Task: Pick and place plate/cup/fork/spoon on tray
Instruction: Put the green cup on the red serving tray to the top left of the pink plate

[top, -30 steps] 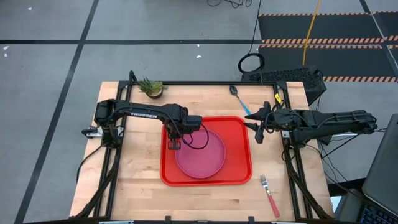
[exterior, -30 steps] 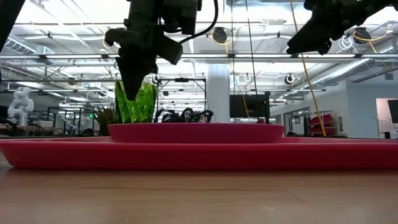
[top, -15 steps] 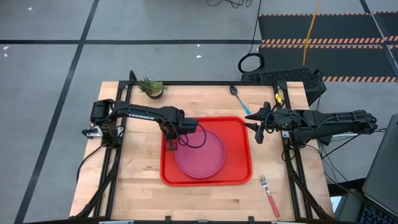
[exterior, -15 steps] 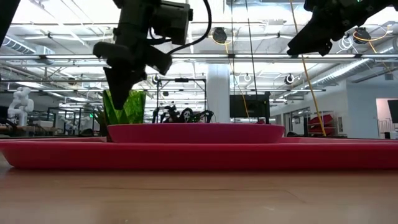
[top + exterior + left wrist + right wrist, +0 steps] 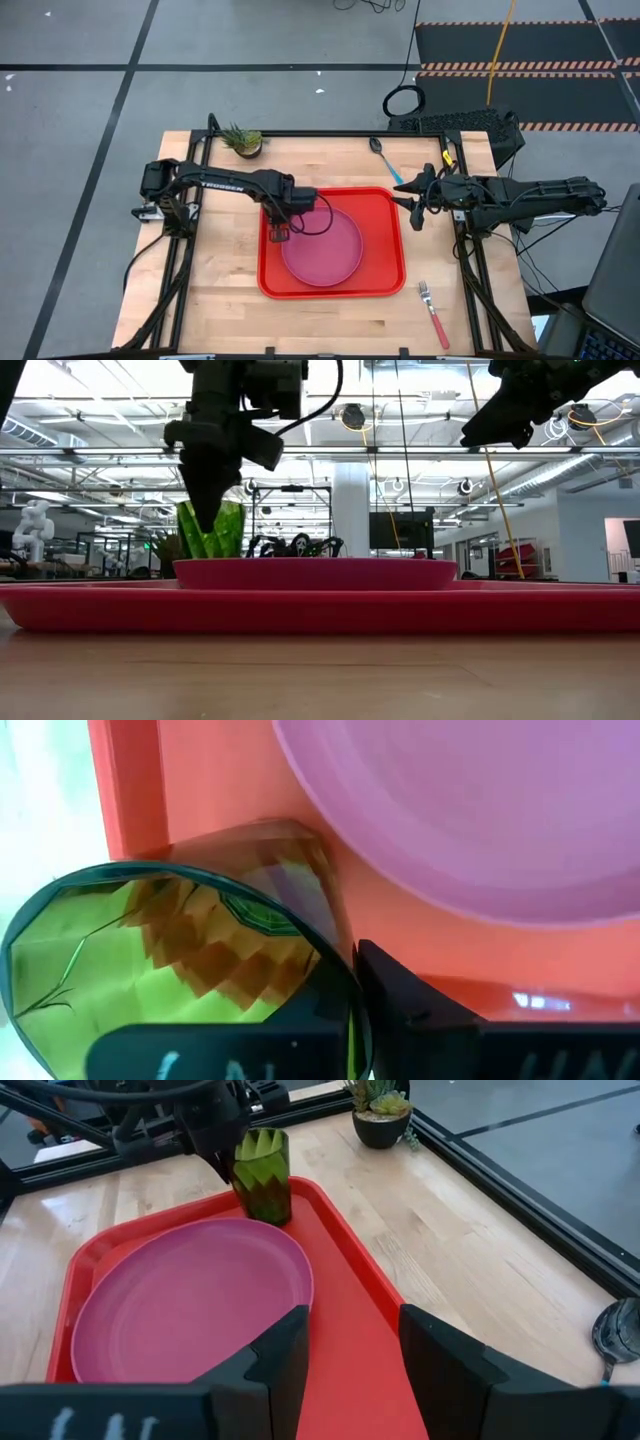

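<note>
- Presently, tray [image 5: 385, 280]: bright red, rectangular, raised rim, lying flat at table centre; bears the plate and the cup.
- Plate [image 5: 325, 250]: round, pink-magenta, flat inside the tray, filling most of its middle.
- Left gripper [image 5: 279, 232]: reaching over the tray's left portion, pointing down; fingers [image 5: 420, 1005] clasped on the cup's rim, 1 inside the mouth and 1 outside as seen from the left wrist camera.
- Right gripper [image 5: 412, 205]: hanging just beyond the tray's right edge, raised above the table; fingers [image 5: 440, 1355] spread apart, nothing between them.
- Cup [image 5: 263, 1175]: dark green faceted tumbler, upright, in the tray's far-left corner just beside the plate's edge; base resting on the tray floor in the right wrist view; touching the plate or not, cannot tell.
- Potted plant [image 5: 243, 141]: small, spiky, green, at the table's far-left corner, well apart from the tray.
- Fork [image 5: 434, 312]: silver tines, pink-red handle, on bare wood near the table's front-right corner, outside the tray.
- Spoon [image 5: 385, 158]: dark bowl, light blue handle, on bare wood beyond the tray's far-right corner, near the right gripper.
</note>
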